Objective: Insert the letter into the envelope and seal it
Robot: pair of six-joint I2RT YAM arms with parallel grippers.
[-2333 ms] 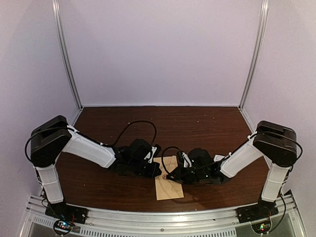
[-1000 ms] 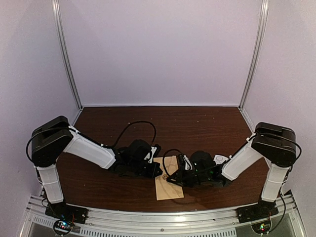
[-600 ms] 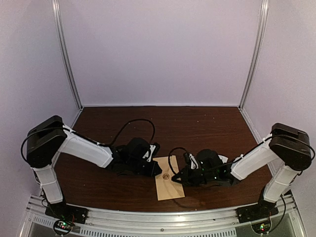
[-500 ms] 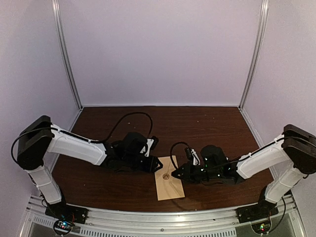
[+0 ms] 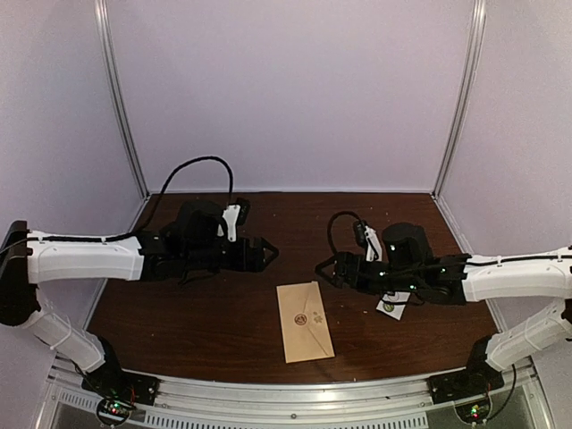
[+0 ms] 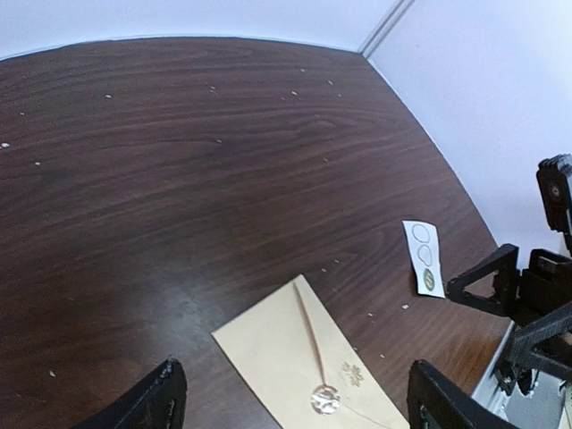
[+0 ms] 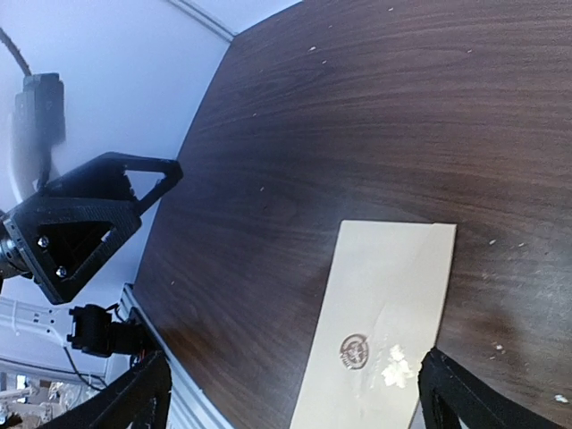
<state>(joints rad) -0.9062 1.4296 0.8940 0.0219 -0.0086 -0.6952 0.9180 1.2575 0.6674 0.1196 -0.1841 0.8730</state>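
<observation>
Tan kraft envelope (image 5: 305, 320): flat on desk (image 5: 357, 214) near front edge, flap down, round seal on. Light, thin, floppy; best pinched at an edge. Left and right jaws apart, empty, either side.

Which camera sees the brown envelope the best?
The top camera: the whole envelope shows, lying flat, its flap closed under a round seal. Both wrist cameras show it bigger, but their bottom edges cut it off.

A dark wood-grain table (image 5: 357, 214) carried a small white sticker card (image 6: 424, 258) near its right side, showing two empty rings and one dark dot. Pale lilac walls (image 5: 286, 89) and metal posts (image 5: 119, 98) enclosed it.
</observation>
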